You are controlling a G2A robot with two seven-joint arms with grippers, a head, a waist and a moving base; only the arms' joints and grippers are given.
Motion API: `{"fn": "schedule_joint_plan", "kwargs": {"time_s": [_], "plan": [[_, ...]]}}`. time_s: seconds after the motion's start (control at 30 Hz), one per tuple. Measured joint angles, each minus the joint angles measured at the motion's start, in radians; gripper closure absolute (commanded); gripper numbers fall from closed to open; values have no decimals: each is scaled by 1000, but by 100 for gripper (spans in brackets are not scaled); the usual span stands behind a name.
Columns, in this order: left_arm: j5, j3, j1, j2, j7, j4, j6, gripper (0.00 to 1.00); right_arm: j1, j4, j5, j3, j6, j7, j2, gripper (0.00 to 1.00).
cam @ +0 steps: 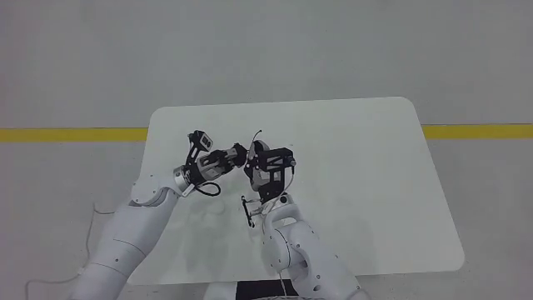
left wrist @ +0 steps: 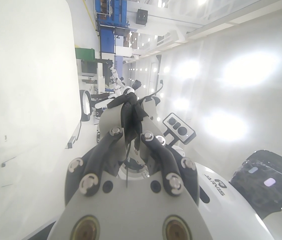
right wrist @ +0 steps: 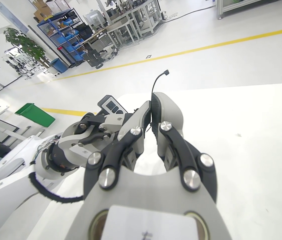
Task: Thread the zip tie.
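Over the middle of the white bench (cam: 375, 183), the left tool (left wrist: 130, 99) has its fingers pressed together on a thin black strip, apparently 1 end of the zip tie (right wrist: 153, 86). Just beside it, the right tool (right wrist: 151, 106) is clamped on the strap, whose square head stands free above the fingertips with nothing through it. Threading looks not yet done: the tail must enter that head. Count: 1 zip tie, 2 tools, 1 bench.
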Motion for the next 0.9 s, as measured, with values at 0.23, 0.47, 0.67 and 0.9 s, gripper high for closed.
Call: {"fn": "schedule_joint_plan", "kwargs": {"time_s": [0.23,0.47,0.67,0.9], "plan": [[2,-6,1,-1,1,2,0,100,-2,-2,0,4,8,-8,0,7],[-3,-18,3,-1,-1,2,0,100,-11,-5,-59,15,10,-32,7,0],[-2,-32,4,5,-9,7,3,100,-22,-6,-176,37,-16,-73,23,0],[40,-43,0,14,-36,-3,15,100,-22,-3,-220,40,-17,-82,26,0]]}}
